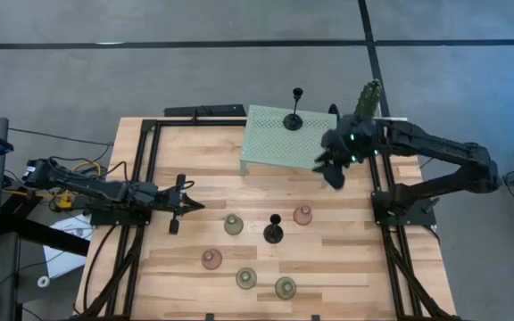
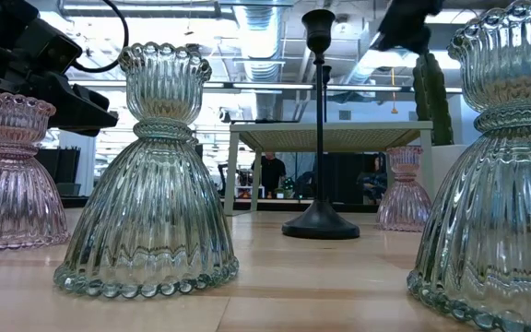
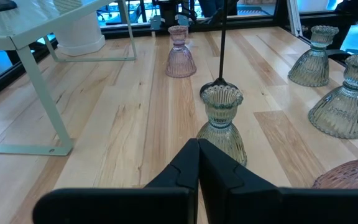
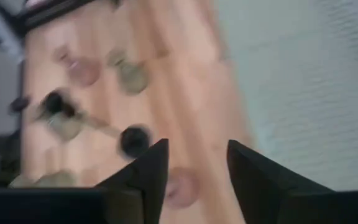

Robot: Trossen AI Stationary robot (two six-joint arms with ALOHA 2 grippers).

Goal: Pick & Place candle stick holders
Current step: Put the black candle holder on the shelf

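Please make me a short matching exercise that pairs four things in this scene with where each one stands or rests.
Things:
1. black holder
2. second black holder
3. cactus
4. left gripper

Places:
A. on the table among the glass holders
B. at the table's left side, fingers shut, empty
C. on the mint stand
D. by the stand's far right corner

Pairs: 1-C, 2-A, 3-D, 4-B

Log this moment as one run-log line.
right gripper: fingers open, empty, beside stand | black holder: on stand | left gripper: shut, idle
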